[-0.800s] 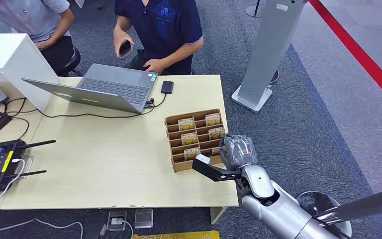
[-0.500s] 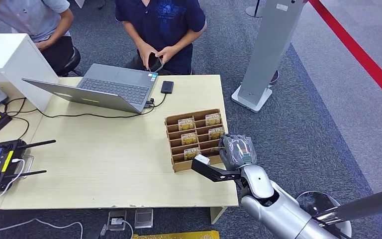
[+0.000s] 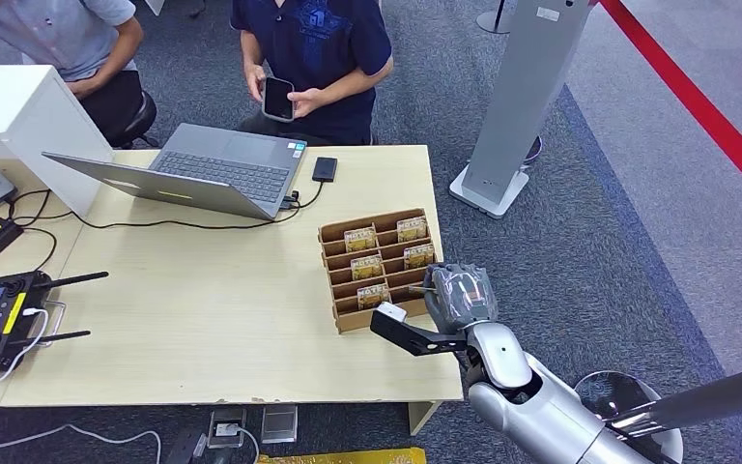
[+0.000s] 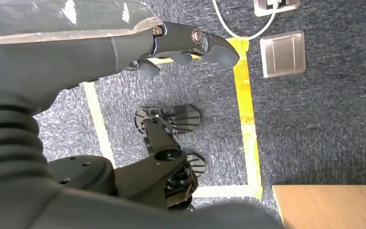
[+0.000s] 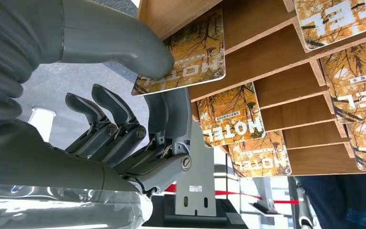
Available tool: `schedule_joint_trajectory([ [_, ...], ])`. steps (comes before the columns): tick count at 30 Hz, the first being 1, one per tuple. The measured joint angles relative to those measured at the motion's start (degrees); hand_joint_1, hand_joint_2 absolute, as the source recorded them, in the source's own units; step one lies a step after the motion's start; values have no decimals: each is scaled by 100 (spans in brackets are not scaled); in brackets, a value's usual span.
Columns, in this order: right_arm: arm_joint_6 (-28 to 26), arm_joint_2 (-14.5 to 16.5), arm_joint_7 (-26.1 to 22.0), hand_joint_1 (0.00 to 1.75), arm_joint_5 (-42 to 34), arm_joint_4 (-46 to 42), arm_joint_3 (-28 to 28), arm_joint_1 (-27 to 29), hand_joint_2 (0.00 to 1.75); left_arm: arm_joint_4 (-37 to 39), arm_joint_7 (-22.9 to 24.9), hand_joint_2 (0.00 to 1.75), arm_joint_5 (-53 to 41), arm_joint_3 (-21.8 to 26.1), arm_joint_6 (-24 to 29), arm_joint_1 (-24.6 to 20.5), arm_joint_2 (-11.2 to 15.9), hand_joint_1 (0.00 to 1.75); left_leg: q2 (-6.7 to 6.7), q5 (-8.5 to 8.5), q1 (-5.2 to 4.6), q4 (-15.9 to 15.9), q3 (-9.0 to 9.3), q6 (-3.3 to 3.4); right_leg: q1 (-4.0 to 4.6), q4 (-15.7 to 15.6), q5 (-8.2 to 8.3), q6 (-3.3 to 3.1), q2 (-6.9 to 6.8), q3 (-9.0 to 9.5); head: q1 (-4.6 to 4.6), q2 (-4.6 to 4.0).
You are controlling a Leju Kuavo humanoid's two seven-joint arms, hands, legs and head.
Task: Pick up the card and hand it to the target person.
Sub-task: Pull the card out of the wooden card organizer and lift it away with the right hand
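Note:
A brown card holder stands near the table's right front edge, with several yellow "HOTEL" cards in its slots. My right hand is at the holder's near right corner. In the right wrist view my right hand pinches the nearest card between its thumb and the fingers under it. More cards sit in the wooden slots beyond. My left hand hangs over the carpet with its fingers loosely apart and nothing in it. A person in a dark blue shirt sits behind the table, holding a phone.
An open laptop, a small black device, a white box and a remote controller lie on the table. A second person sits at the back left. A grey kiosk stand rises to the right.
The person in the dark blue shirt has brought the phone in front of the chest and now holds it up. My right hand stays at the holder, barely shifted.

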Motion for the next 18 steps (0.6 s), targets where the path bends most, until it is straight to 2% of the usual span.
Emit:
schedule_joint_trajectory([
  [4, 228, -4, -28, 169, -114, -92, -7, -18, 175, 0, 20, 175, 56, -43, 19, 0, 15, 0, 0, 0, 0, 0, 0, 0, 0, 0, 0, 0, 0, 0, 0, 0],
  [8, 885, -67, 60, 169, -481, -367, -22, -128, 175, 0, 31, 175, 115, -51, 36, 1, 29, 0, 0, 1, 0, 0, 1, 0, 0, 0, 0, 0, 0, 0, -1, 0],
  [13, 1907, -384, 465, 169, -1106, -1171, -57, -548, 175, 0, 36, 175, 214, -91, 50, 13, 72, 0, 1, 3, -1, 2, -1, 2, -1, 0, 3, 1, 1, -2, 1, 0],
  [18, 2314, -699, 700, 169, -1374, -2124, -217, -1088, 175, 0, 33, 175, 299, -146, 49, 34, 99, 0, 1, 3, -1, 3, 0, 2, -1, 0, 3, 2, 2, -2, 5, 0],
])
